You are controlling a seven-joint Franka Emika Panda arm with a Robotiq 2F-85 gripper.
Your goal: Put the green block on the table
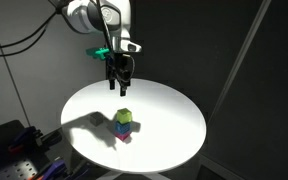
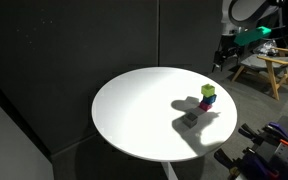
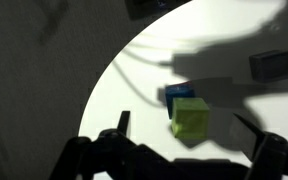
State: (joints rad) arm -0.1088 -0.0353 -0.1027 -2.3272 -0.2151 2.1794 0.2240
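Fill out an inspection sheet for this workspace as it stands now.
Surface: round white table, crossed by arm shadows.
Job's things: green block tops a stack, on a blue block; already on the table.
Clutter: grey block lies apart from the stack.
Grippers: end effector open, holding nothing, above the table.
Cables: black cable runs off from the arm.
Surroundings: dark backdrop; wooden chair.

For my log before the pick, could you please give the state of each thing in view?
green block: sitting on the blue block, ungrasped.
blue block: under the green block.
grey block: lying apart on the table.
gripper: open, empty, above the blocks.
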